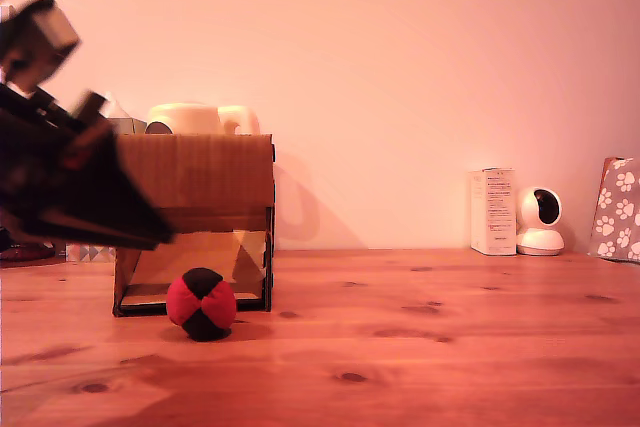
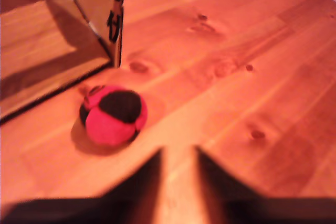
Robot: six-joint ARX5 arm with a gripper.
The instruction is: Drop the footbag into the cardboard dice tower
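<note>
Knotty pine tabletop [image 1: 450, 347], pink wall behind. Red-and-black panelled soft footbag [image 1: 201, 304] sits just before the brown corrugated cardboard dice tower [image 1: 200, 182]'s lower opening. Black gripper [image 2: 178, 163] hovers nearby, jaws parted, empty. Approach step; next: descend astride the footbag, close.

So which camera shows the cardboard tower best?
The exterior view: the whole tower shows, solid upper front, open lower front, ball before it. The wrist view catches only its lower corner.
</note>
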